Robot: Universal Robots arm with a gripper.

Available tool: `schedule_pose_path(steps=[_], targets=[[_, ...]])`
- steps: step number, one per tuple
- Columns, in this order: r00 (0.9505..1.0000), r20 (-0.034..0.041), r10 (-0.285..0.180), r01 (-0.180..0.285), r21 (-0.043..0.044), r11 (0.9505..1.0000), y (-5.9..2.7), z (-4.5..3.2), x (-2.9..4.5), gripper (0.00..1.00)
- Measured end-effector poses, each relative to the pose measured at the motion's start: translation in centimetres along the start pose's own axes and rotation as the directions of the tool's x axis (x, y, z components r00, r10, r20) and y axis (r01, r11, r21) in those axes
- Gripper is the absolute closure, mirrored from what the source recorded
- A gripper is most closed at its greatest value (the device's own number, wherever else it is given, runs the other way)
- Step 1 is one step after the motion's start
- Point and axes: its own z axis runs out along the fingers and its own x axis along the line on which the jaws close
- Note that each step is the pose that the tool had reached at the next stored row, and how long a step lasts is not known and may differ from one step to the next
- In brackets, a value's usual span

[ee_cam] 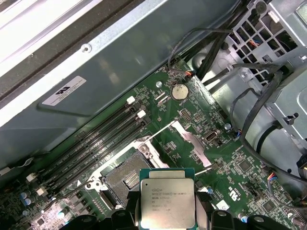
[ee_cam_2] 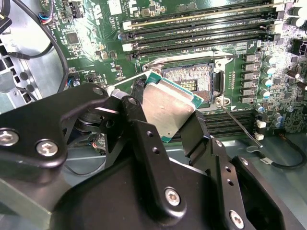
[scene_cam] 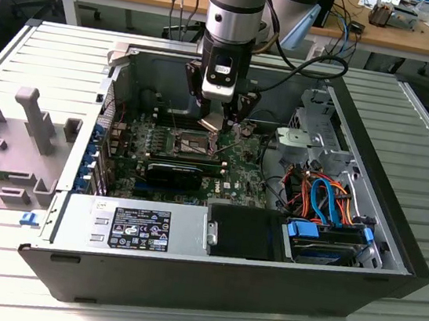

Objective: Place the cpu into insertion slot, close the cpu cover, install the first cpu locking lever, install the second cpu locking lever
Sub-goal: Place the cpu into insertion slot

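The cpu (ee_cam: 167, 201), a small square chip with a dull silver top and green edges, hangs tilted (ee_cam_2: 168, 103) just above the motherboard. My gripper (ee_cam_2: 168, 122) is shut on it, with a black finger (ee_cam_2: 139, 120) on each side. The open insertion slot (ee_cam: 125, 175) lies right beside the chip, its contact field bare (ee_cam_2: 192, 79). The cpu cover (ee_cam: 191, 140), a silver metal frame, is swung away next to the slot. Two thin wire levers (ee_cam_2: 238, 120) stick out loose at the slot's corners. In the exterior view my gripper (scene_cam: 218, 123) hovers over the slot (scene_cam: 187, 143) inside the case.
The computer case (scene_cam: 392, 255) lies open on a slatted metal table. Rows of memory slots (ee_cam_2: 201, 28) flank the socket. Loose black cables (ee_cam: 249, 96) and a drive cage (scene_cam: 313, 134) sit at the exterior view's right, a power supply (scene_cam: 138, 230) in front.
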Motion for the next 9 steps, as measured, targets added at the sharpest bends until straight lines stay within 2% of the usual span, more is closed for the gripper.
schedule_pose_path(steps=[9], targets=[[1.0000,0.0002,0.006,-0.006,0.0004,1.0000,0.00,0.00,-0.02,0.46]])
